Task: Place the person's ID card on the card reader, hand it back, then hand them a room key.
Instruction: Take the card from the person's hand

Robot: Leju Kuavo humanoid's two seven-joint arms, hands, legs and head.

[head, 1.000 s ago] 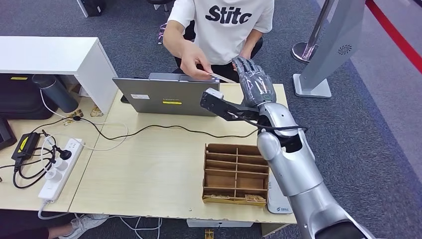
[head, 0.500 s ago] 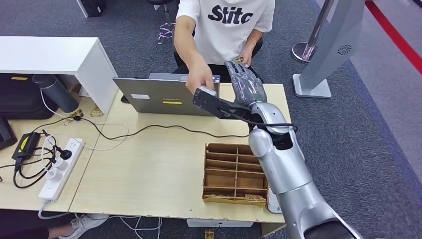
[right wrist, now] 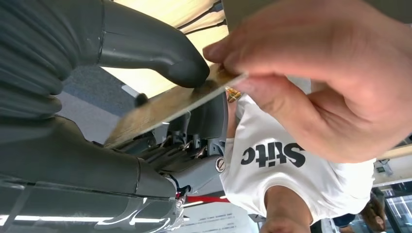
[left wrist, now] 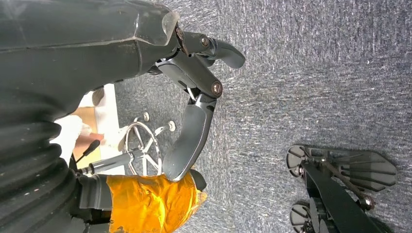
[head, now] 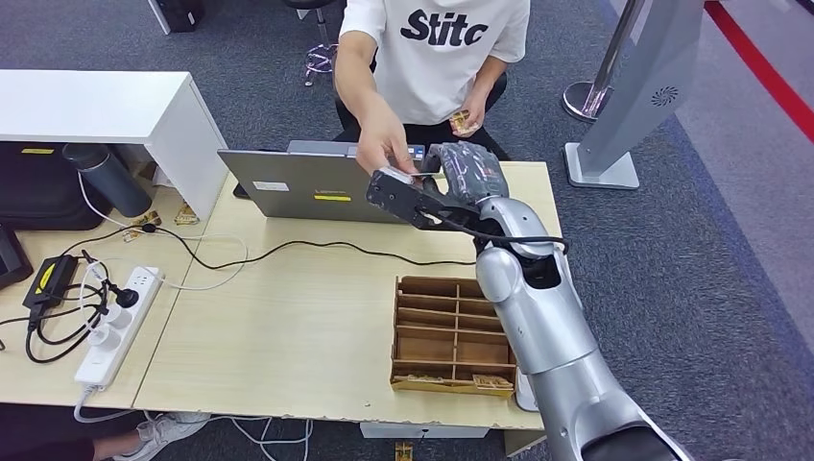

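Observation:
My right hand (head: 467, 174) is raised over the far table edge beside the laptop, fingers curled. The right wrist view shows its thumb (right wrist: 154, 50) pressing on a thin tan ID card (right wrist: 165, 109), with its fingers under the card. The person's hand (right wrist: 316, 82) still pinches the card's other end; in the head view the card's thin edge shows between that hand (head: 386, 146) and mine. A white card reader (head: 524, 392) peeks out by the table's near right corner. My left hand (left wrist: 190, 99) hangs over the carpet, fingers apart, holding nothing.
A wooden compartment box (head: 452, 336) sits next to the reader under my right forearm. A grey laptop (head: 322, 184) stands at the far edge, with a black cable (head: 288, 247) across the table. A power strip (head: 113, 327) lies at the left.
The person's hand came down with the card to my right hand. My right hand shifted only slightly beside the laptop and its fingers curled onto the card.

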